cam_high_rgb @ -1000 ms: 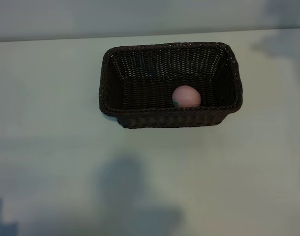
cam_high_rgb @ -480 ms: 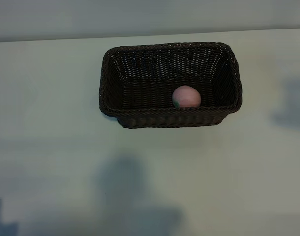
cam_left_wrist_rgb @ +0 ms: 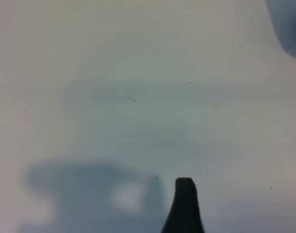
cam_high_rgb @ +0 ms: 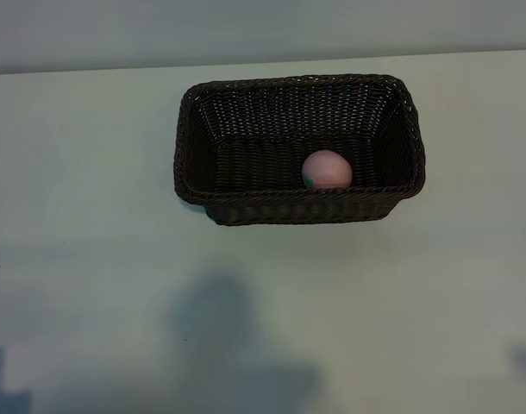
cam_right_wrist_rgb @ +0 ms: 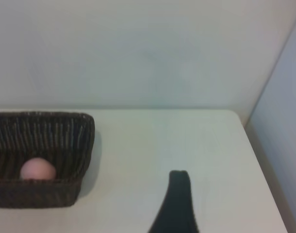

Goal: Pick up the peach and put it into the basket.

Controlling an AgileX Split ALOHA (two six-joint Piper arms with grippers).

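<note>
The pale-pink peach (cam_high_rgb: 326, 169) lies inside the dark-brown woven basket (cam_high_rgb: 246, 129), against its near wall and right of centre. A small green mark shows on the peach's lower left. The right wrist view shows the same basket (cam_right_wrist_rgb: 46, 128) and peach (cam_right_wrist_rgb: 37, 170) off to one side, well apart from my right gripper. Only one dark finger (cam_right_wrist_rgb: 179, 204) of that gripper shows, over bare table, with nothing held. The left wrist view shows one dark finger (cam_left_wrist_rgb: 185, 206) over bare table, also holding nothing. Neither arm appears in the exterior view.
The pale table (cam_high_rgb: 90, 259) surrounds the basket on all sides. Its far edge meets a wall (cam_high_rgb: 263, 34). In the right wrist view the table's side edge (cam_right_wrist_rgb: 264, 170) runs close to my right gripper. Soft shadows lie on the near part of the table.
The peach and basket have not moved. A faint shadow at the right side of the table has slid from the far corner toward the near corner.
</note>
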